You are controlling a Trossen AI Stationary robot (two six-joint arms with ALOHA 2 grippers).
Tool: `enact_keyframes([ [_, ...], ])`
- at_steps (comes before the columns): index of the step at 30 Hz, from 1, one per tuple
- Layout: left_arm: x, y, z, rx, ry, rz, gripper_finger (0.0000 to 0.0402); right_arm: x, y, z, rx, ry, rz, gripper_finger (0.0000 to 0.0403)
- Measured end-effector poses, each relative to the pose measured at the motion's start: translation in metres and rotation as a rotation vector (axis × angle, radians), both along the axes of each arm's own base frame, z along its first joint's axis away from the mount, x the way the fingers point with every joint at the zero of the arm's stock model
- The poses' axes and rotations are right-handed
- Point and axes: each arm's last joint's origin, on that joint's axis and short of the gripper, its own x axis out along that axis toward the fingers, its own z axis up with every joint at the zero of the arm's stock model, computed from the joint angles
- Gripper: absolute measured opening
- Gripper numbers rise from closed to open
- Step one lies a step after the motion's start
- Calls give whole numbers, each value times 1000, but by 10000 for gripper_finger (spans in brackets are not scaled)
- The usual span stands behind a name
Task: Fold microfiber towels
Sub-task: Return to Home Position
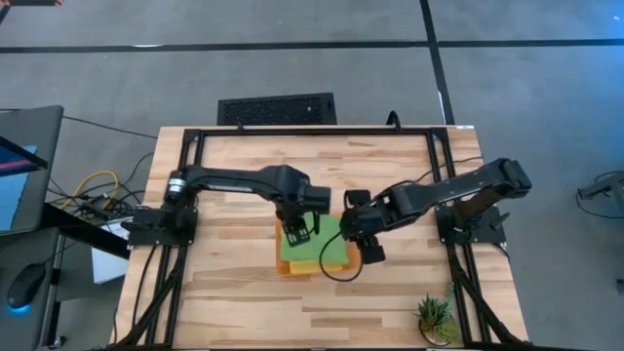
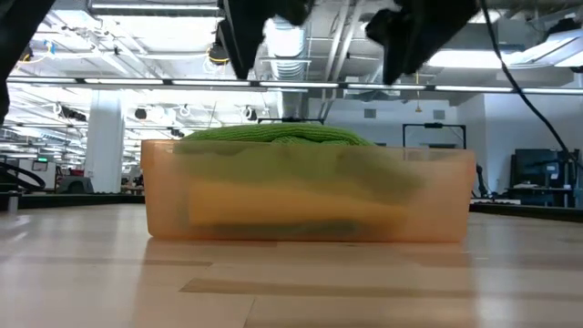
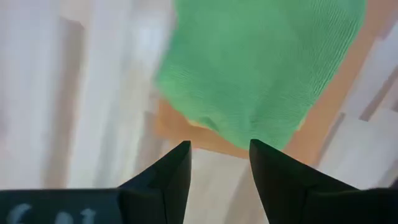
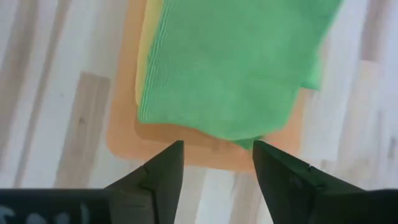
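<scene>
A folded lime green towel (image 1: 314, 244) lies on top of a stack in the orange tray (image 1: 292, 270) at the table's middle. A yellow towel (image 4: 144, 62) shows under it along one edge. In the low view the green towel (image 2: 273, 135) heaps above the tray's rim (image 2: 310, 159), with yellow cloth (image 2: 291, 205) below it. The teal towel is not plainly visible. My left gripper (image 1: 298, 232) hovers open over the tray's left part. My right gripper (image 1: 353, 232) hovers open at the tray's right edge. Both are empty, with the green towel ahead of their fingers (image 3: 261, 68) (image 4: 236, 62).
A small potted plant (image 1: 436, 320) stands at the table's near right corner. Black frame rails (image 1: 185, 195) run along the table's left, right and far sides. Bare wood (image 1: 234, 302) lies in front of the tray.
</scene>
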Motion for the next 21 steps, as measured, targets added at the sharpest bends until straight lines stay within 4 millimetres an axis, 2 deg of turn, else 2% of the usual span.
enact_keyframes([
  [2, -9, 1, 15, 35, -44, -23, 156, -7, -3, 13, -26, -42, -41, 207],
  [7, -30, 3, 46, 110, -136, -70, 138, -39, -19, 47, -170, -139, -182, 171],
  [10, -42, 6, 62, 164, -182, -117, 104, -59, -30, 67, -149, -220, -272, 135],
  [15, -59, 11, 82, 283, -224, -246, 19, -93, -50, 98, -68, -359, -396, 49],
  [17, -65, 15, 87, 288, -237, -259, 7, -106, -56, 107, -57, -406, -417, 16],
  [21, -76, 26, 98, 299, -265, -261, 7, -130, -65, 121, -45, -487, -426, 17],
])
